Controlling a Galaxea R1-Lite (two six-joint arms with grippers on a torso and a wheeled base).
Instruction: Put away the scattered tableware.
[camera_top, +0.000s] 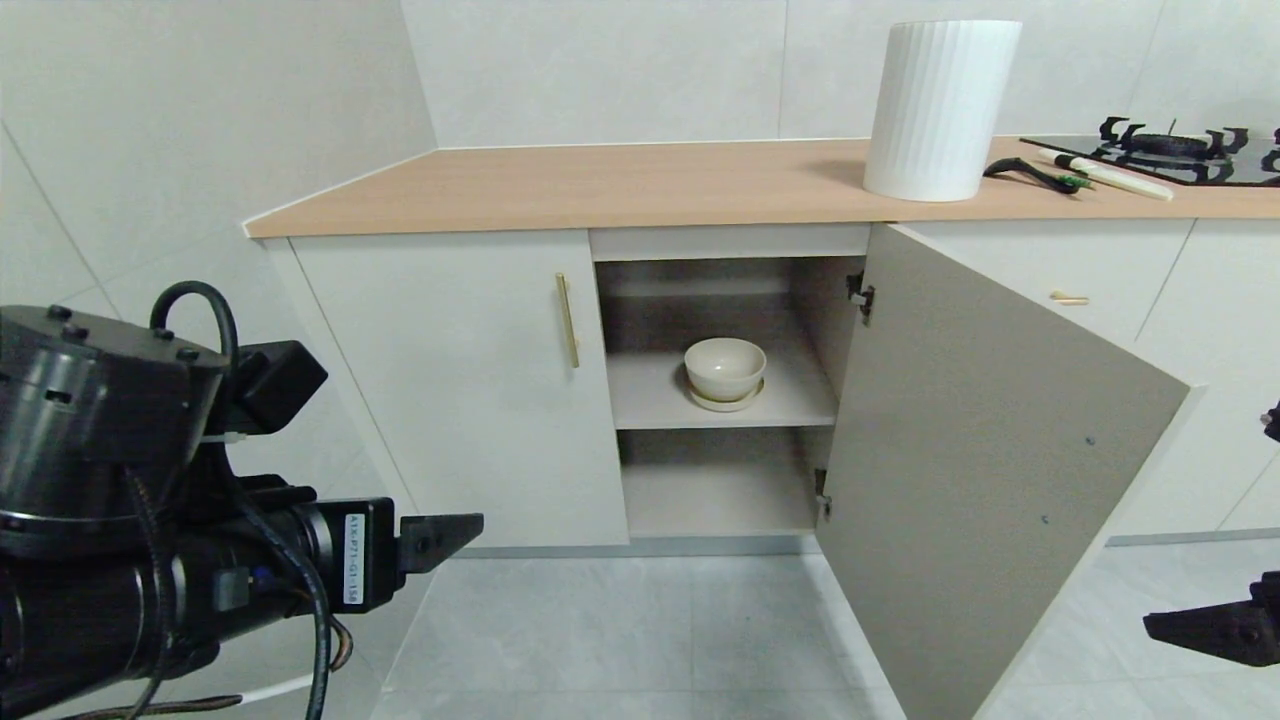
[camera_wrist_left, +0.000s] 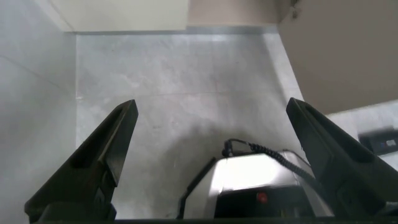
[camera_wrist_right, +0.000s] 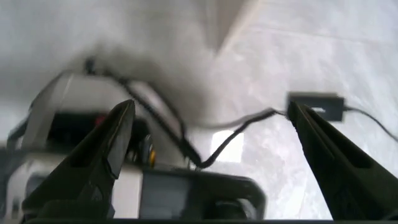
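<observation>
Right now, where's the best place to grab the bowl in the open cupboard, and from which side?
Probably its near rim, from the front through the open door: the bowl stands upright on a saucer, mouth open, with cupboard walls beside it.

The wooden bench (camera_top: 600, 185) runs above the open cabinet (camera_top: 720, 390). On it, above the cabinet's right edge, stands a white ribbed canister (camera_top: 940, 110). Further right of the cabinet lie a black-handled utensil (camera_top: 1030, 172) and a cream-handled one (camera_top: 1110, 178), beside a gas hob (camera_top: 1170, 150). Inside the cabinet, the middle shelf (camera_top: 660, 395) carries a cream plate (camera_top: 724, 402) with a bowl (camera_top: 725, 367) on it.
</observation>
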